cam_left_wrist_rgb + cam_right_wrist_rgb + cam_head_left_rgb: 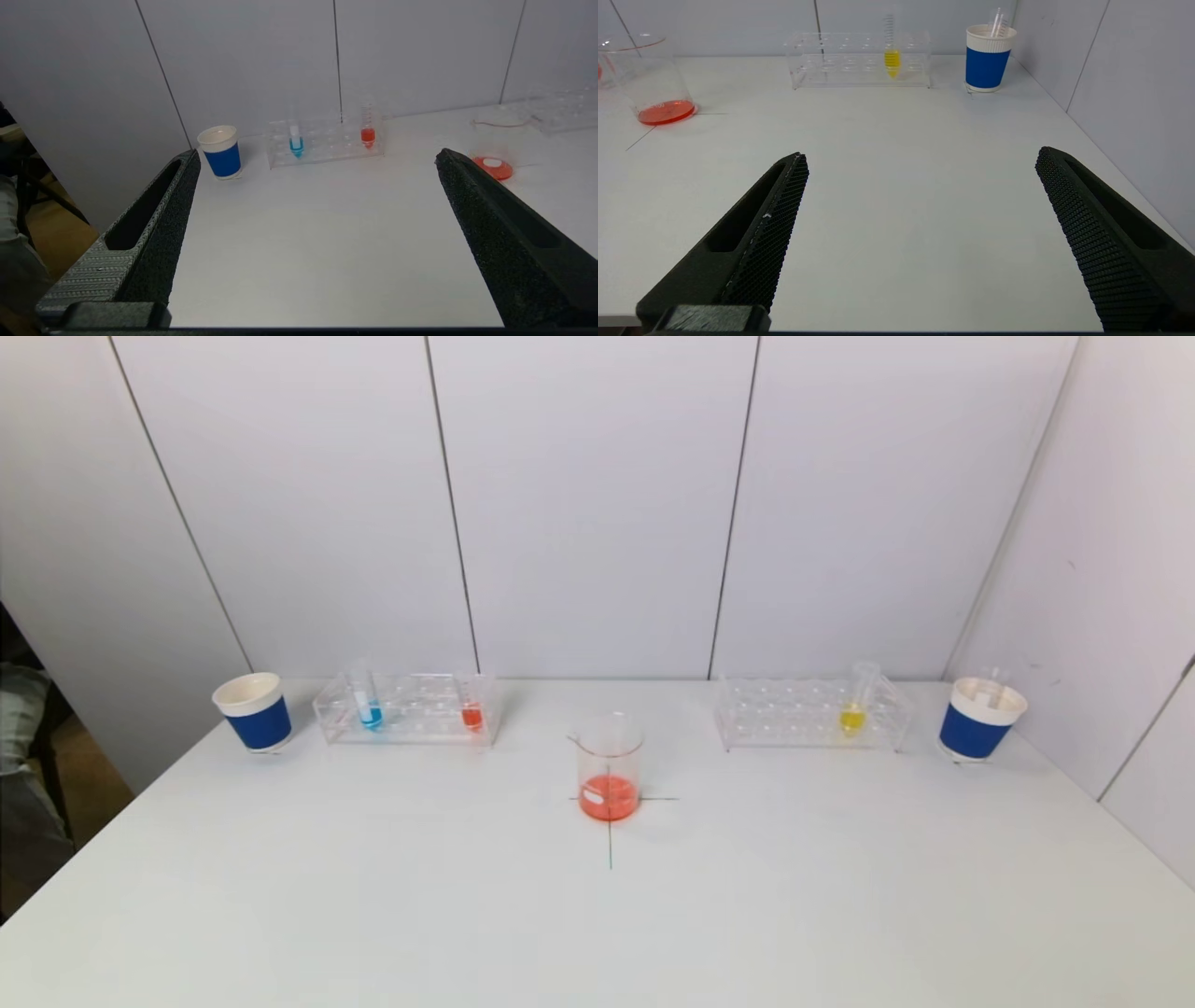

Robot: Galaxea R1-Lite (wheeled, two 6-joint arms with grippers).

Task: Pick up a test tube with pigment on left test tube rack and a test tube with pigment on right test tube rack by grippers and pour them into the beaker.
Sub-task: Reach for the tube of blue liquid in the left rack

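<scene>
Head view: a beaker holding a little orange-red liquid is set at the middle of the table, on a drawn cross, so that it can be reached alike from both sides. The left rack is placed far left, with a blue tube toward its left end and a red tube at its right end, both upright in their holes so nothing spills. The right rack is placed far right, with a yellow tube standing near its right end. A blue cup is set just left of the left rack; a second cup, with a clear tube in it, is set just right of the right rack, probably for emptied tubes.

Neither arm is seen here. In the wrist views the left gripper and the right gripper are held near, well apart from the racks, jaws spread wide and empty, each aimed at its own rack, which suggests no pick has begun.
</scene>
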